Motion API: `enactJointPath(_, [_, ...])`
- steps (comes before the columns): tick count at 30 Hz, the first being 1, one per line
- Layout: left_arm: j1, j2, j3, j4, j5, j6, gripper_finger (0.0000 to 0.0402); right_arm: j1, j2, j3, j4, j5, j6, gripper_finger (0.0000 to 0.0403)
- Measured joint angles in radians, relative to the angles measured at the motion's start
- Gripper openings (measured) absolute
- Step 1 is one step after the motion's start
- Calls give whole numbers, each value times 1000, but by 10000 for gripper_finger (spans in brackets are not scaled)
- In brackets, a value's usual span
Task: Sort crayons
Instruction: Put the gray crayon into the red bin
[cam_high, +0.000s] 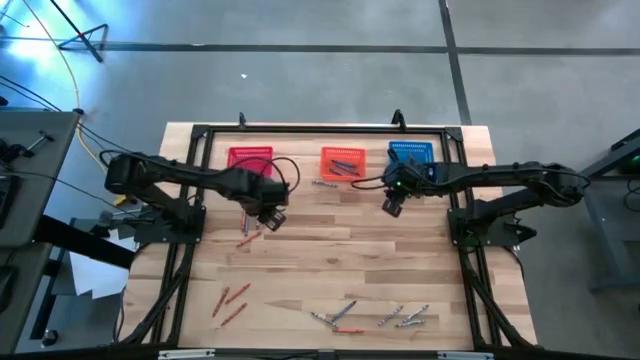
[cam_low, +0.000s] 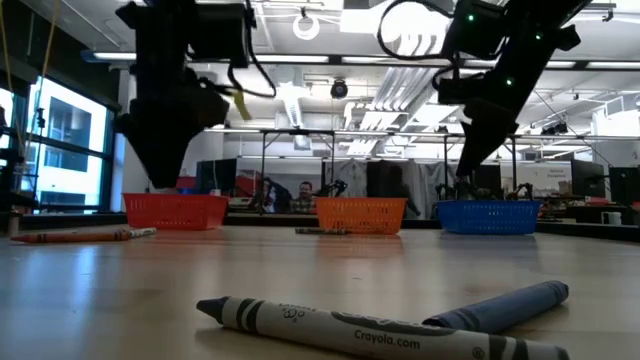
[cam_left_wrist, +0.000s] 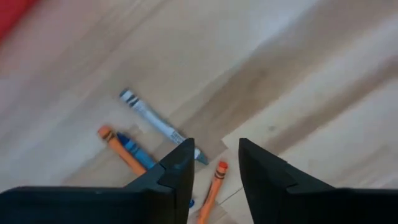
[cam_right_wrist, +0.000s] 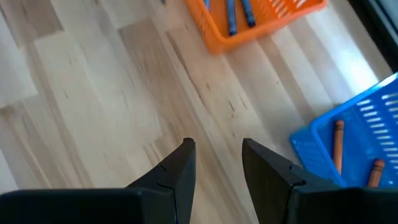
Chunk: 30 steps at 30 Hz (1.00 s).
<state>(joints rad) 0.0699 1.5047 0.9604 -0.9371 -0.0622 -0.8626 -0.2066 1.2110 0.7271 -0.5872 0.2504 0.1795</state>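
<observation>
The left gripper (cam_left_wrist: 214, 171), jaws apart and empty, hangs over a few crayons (cam_left_wrist: 160, 126) near the red basket (cam_high: 250, 159), seemingly picking one; next it must descend and close. The right gripper (cam_right_wrist: 217, 165), also apart and empty, waits near the blue basket (cam_right_wrist: 354, 149).

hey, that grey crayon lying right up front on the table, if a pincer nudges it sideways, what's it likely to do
The grey crayon is a round, paper-wrapped stick lying flat on smooth wood, so a sideways nudge would probably roll it. A bluish crayon lies against it and may stop it or get pushed along. It looks thin and stiff, likely light, though a hard squeeze might snap it.
</observation>
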Motion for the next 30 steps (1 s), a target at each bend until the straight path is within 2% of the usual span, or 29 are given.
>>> enactJointPath(3, [12,27,0,-18,2,-119,124,0,0,-9,1,0,2,126])
enactJointPath(8, [7,76,0,-11,5,-152,125,0,0,-13,2,0,-9,126])
enactJointPath(17, [8,158,1,-14,2,-139,125,0,0,-13,1,0,-50,126])
enactJointPath(30, [43,167,1,-65,-35,-130,125,0,0,-13,8,0,-49,126])
